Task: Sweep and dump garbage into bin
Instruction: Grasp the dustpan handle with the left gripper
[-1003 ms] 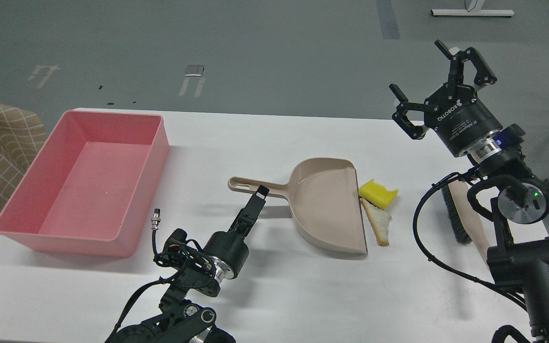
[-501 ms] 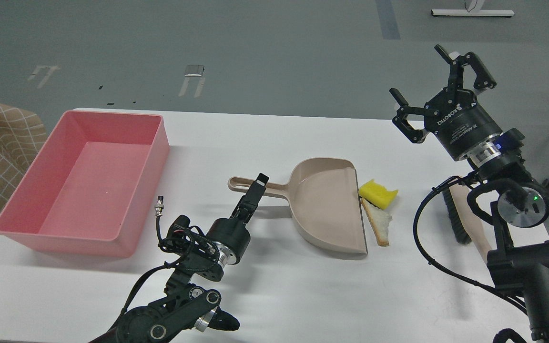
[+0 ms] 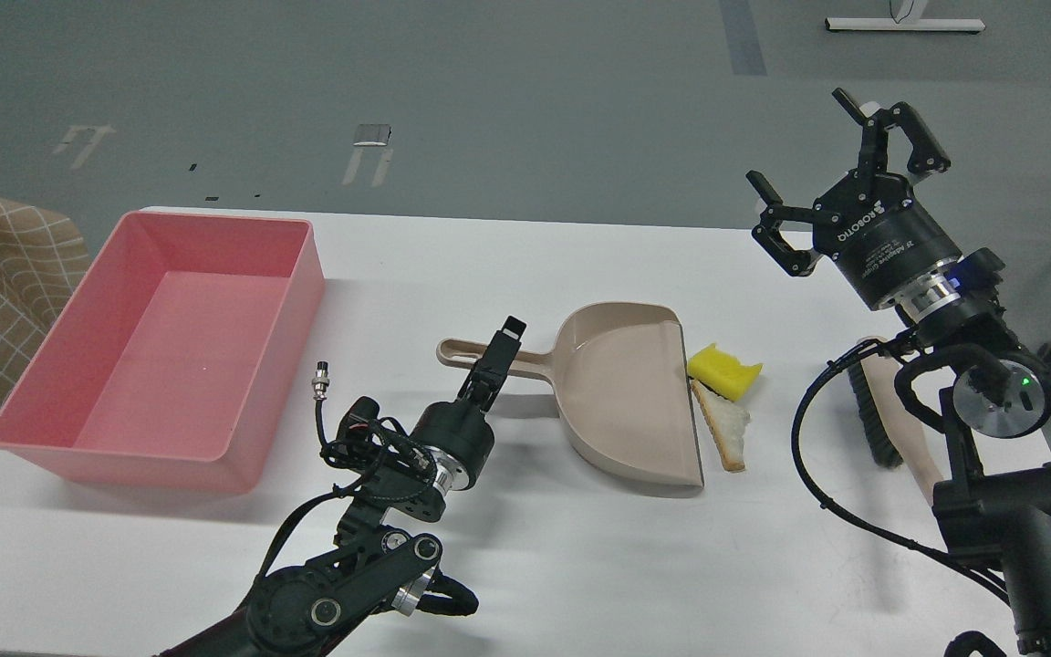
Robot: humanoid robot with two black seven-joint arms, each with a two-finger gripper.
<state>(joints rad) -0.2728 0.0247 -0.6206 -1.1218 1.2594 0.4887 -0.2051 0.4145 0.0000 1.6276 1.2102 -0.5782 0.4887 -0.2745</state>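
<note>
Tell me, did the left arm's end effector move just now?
Yes. The left end effector crept forward and now overlaps the dustpan handle; the dustpan itself stayed put.

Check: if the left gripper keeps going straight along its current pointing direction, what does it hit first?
Probably the flat handle of the beige plastic dustpan: the left gripper points up-right and its tip overlaps that handle. Height above it is unclear from one view.

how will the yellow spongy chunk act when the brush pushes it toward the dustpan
The bright yellow spongy chunk looks porous, so probably light and squashy. Its flat, wavy-edged shape suggests sliding or tumbling, not rolling. It lies against the beige plastic dustpan's lip, so a short push may do.
</note>
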